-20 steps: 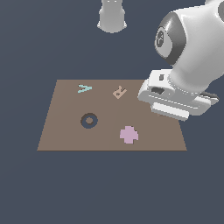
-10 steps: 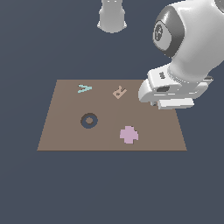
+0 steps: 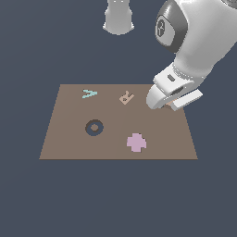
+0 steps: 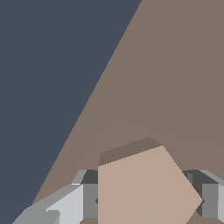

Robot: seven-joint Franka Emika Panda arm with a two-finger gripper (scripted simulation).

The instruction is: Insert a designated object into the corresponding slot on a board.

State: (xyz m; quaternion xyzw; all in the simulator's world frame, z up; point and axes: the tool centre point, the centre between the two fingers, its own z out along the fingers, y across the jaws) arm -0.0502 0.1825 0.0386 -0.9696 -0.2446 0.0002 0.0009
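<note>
The pincer [image 3: 167,104], turned and shifted toward the back since the earlier views, still above the board's right side, is seen pinching the block [image 4: 146,188]; insertion is judged imminent.

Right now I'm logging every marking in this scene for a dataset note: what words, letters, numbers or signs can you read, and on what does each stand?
"R": no print, but a tan letter-shaped piece lying on the brown board.
"V" or arrowhead sign: the pale teal piece, lying sideways on the board.
Dark round emblem on the arm's joint cap: too blurred to read.
Wrist view: no text on the peach block or elsewhere.
</note>
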